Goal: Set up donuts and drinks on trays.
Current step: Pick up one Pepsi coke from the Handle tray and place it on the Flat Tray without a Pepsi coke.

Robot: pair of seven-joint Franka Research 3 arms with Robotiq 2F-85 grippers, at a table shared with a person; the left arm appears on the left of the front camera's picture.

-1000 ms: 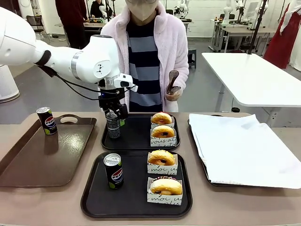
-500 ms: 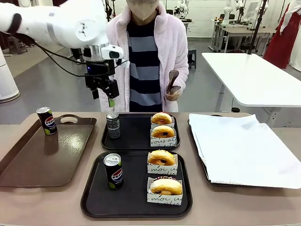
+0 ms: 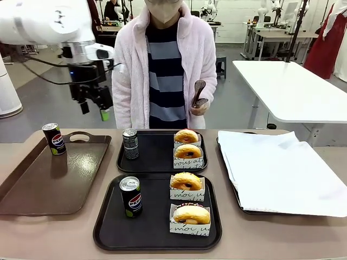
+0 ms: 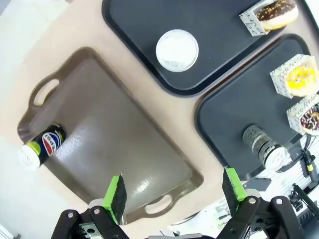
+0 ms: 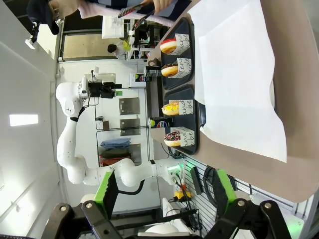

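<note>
Two black trays [image 3: 157, 162] are seen mid-table: the far one holds a grey-and-black can [image 3: 130, 144] and two sleeved donuts [image 3: 188, 147]; the near tray [image 3: 108, 227] holds a Pepsi can [image 3: 130, 196] and two more. The left gripper [image 3: 93, 111] is raised above the brown tray [image 3: 59, 184], jaws apart, empty. The right gripper [image 5: 164, 191] is spread, empty.

We see a workshop-type room behind the beige work table [image 3: 303, 238]. The floor [image 3: 238, 103] is smooth grey with a dull sheen. To the right stands 1 white table [image 3: 295, 89] with a thick top and white legs. Further white benches [image 3: 271, 35] line the rear, in front of a white back wall [image 3: 233, 13]. At far left we note 1 white rounded base [image 3: 8, 97] on the floor and 1 dark chair [image 3: 40, 27] beyond it. Lighting is even and bright.
</note>
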